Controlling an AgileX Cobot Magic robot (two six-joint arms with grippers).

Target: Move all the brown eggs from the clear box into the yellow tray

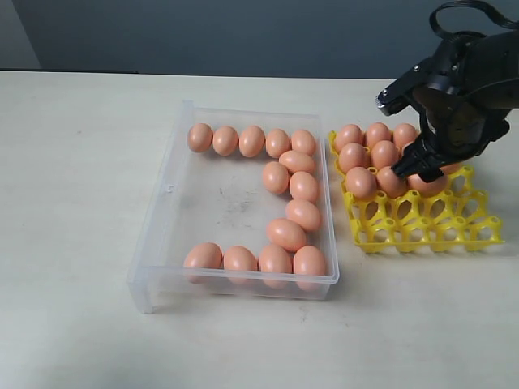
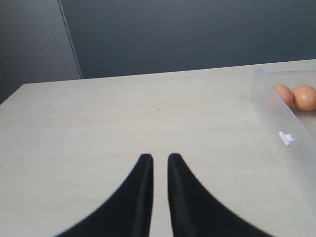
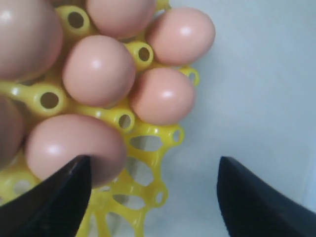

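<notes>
Fourteen brown eggs lie in the clear box, which sits left of centre on the pale surface in the exterior view. Five of them line the box's upper wall side by side, their long axes running up and down the frame. Four more line the lower wall, set much the same way. The other five trail down the right side between the two rows. The topmost of these lies with its long axis nearly left to right, and the lowest two lean diagonally.

Just beside the box's right wall is the yellow tray. About ten eggs are seated in its upper cups, some partly hidden; which end points up cannot be told.

Over those tray eggs, in the upper right of the frame, hangs the right tool. Its fingers are spread wide and grip nothing, and one tip is close against an egg in the tray.

In its own wrist view the left tool hovers over bare surface beside the box. Its fingers are drawn together with only a thin slit between them, holding nothing.
</notes>
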